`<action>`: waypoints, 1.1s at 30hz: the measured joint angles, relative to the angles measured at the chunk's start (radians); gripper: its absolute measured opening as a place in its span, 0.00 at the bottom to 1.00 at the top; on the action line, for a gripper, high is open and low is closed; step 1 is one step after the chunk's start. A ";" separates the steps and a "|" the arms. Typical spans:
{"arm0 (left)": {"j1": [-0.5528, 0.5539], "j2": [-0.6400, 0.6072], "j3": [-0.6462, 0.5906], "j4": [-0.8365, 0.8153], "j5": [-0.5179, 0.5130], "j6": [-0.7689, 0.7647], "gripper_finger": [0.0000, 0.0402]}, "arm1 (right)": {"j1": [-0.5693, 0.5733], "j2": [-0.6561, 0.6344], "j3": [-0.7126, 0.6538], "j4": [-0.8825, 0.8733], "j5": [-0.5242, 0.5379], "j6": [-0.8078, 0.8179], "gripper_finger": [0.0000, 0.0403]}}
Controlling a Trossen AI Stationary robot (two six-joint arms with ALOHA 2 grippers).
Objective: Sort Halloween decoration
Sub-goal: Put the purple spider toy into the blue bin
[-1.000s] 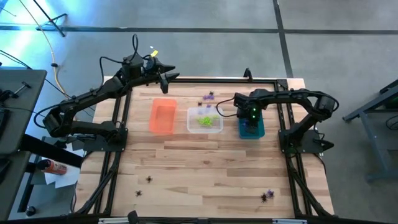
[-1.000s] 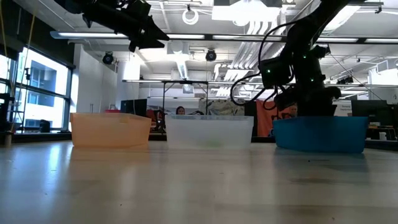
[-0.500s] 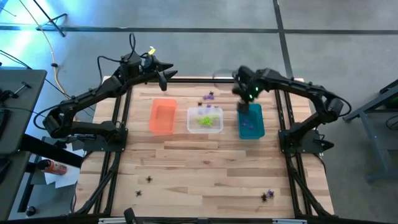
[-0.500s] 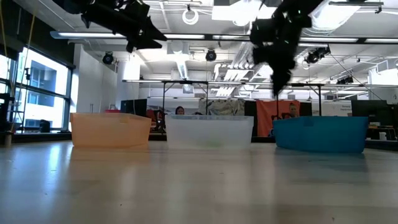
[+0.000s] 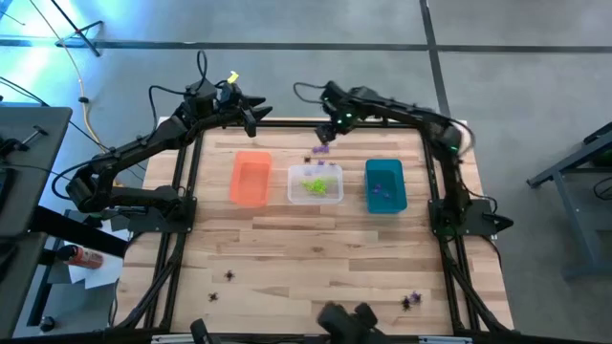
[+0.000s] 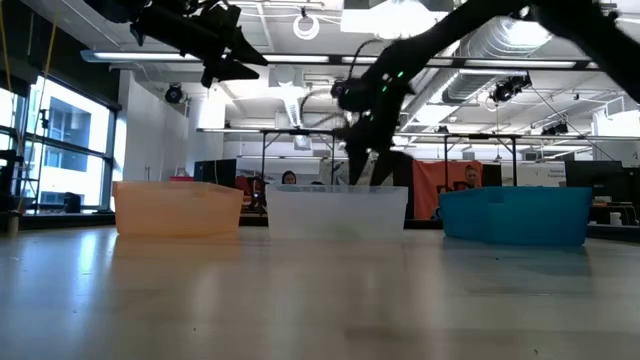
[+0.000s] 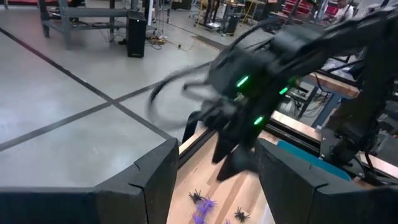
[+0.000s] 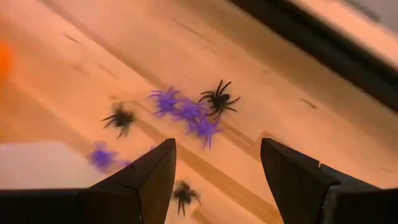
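The right gripper (image 5: 325, 132) hangs over the far edge of the table (image 5: 316, 248), just above a little bunch of purple spiders (image 8: 186, 113) and black spiders (image 8: 218, 98). Its two dark fingers (image 8: 146, 180) are spread apart with nothing between them. The bunch sits on the wood just behind the clear bin (image 5: 316, 183), close to the black rail.

The clear bin stands in the middle of a row of three. It has green spiders (image 5: 316, 182) inside. The orange bin (image 5: 251, 178) is on one side and the teal bin (image 5: 385, 184) is on the other. The teal bin has some small purple bits in it.

More tiny spiders lie on the near part of the table, a black pair (image 5: 222, 285) toward the left and a purple and black pair (image 5: 411, 301) toward the right.

The left gripper (image 5: 252, 113) waits up high past the far left corner, behind the orange bin. Its fingers (image 7: 149, 186) are half open and hold nothing
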 joint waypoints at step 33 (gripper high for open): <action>-0.001 0.000 0.000 -0.002 0.000 -0.017 0.50 | 0.048 0.285 0.228 -0.201 0.056 -0.063 0.09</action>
